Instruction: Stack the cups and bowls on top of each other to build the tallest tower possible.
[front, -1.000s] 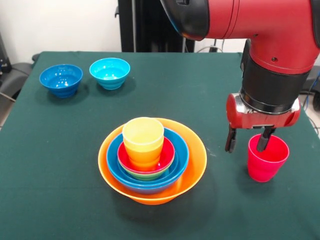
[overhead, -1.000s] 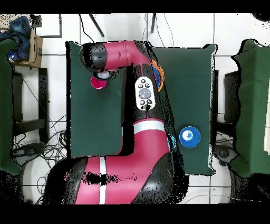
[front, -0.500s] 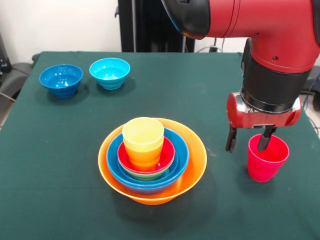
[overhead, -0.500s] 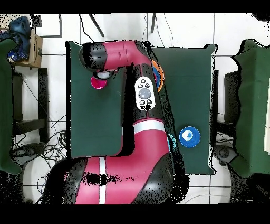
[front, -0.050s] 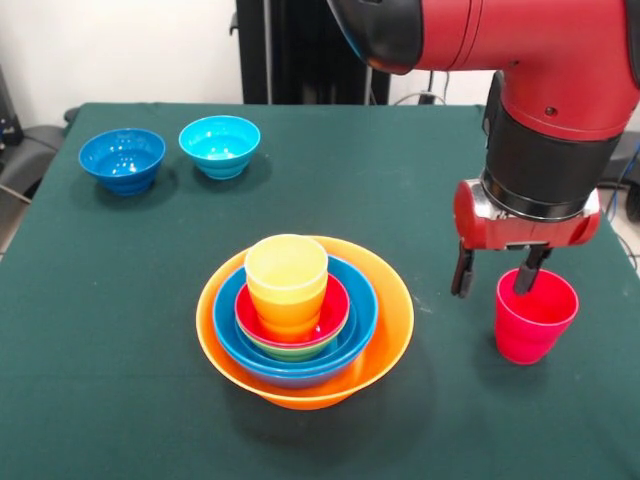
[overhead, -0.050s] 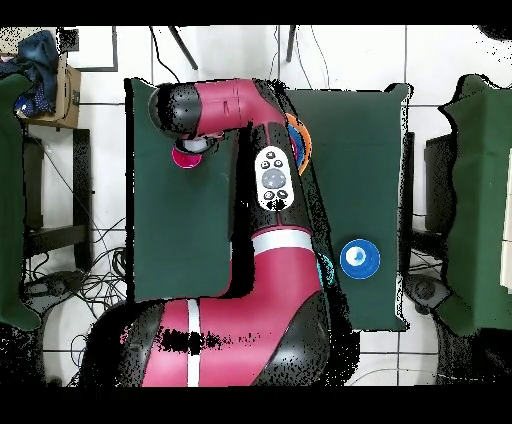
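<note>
The tower (front, -0.050s: 304, 320) stands mid-table: a very large orange bowl (front, -0.050s: 385, 335) holds a blue bowl, then small green and red bowls, with a yellow cup (front, -0.050s: 286, 270) nested in an orange cup on top. At the right a red cup (front, -0.050s: 534, 320) stands upright by itself on the cloth; the overhead view shows it (overhead, -0.050s: 185, 155) beside the arm. My gripper (front, -0.050s: 495, 282) is open and hovers over that cup's left wall, one finger (front, -0.050s: 461, 275) outside and the other (front, -0.050s: 530, 278) above the opening. Neither finger visibly presses the wall.
A dark-blue bowl (front, -0.050s: 122, 159) and a light-blue bowl (front, -0.050s: 220, 145) sit side by side at the far left of the green cloth. In the overhead view the arm hides most of the tower, leaving only slivers of the orange and blue bowls.
The gripper has moved back very slightly, while the red cup stays where it was. Nothing else moved.
</note>
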